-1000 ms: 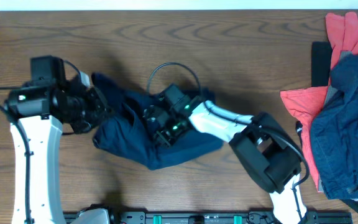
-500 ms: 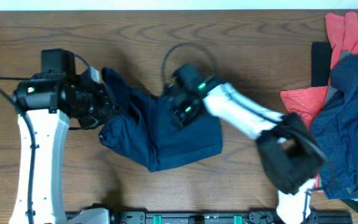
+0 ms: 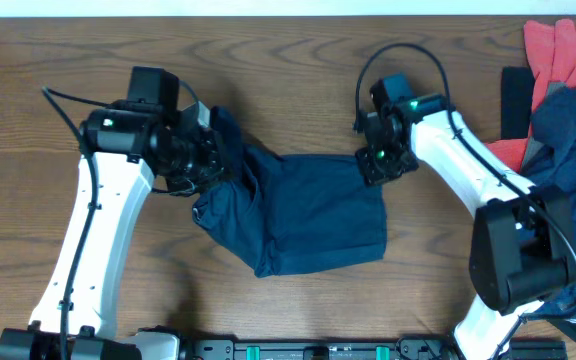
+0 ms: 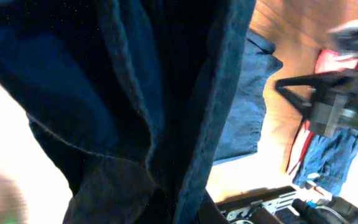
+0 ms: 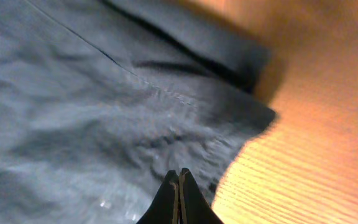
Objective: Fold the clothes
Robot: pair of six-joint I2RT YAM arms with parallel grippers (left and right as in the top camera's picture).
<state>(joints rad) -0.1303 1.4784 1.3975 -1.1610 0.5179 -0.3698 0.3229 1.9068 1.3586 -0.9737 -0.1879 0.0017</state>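
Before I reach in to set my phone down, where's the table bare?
The table is bare along the top edge above the shorts, between the arms, and at the far left beyond the left arm. There is a smaller patch between the shorts and the right arm. It is crowded at the right edge, where the pile lies.

Brown wood-grain table

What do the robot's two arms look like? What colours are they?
Both arms are white tubes with chunky black joints. The left arm has a black boxy wrist with a tiny green light; the right arm has green lights too. Thin black cables loop off both wrists, and the right jaws are slim and dark.
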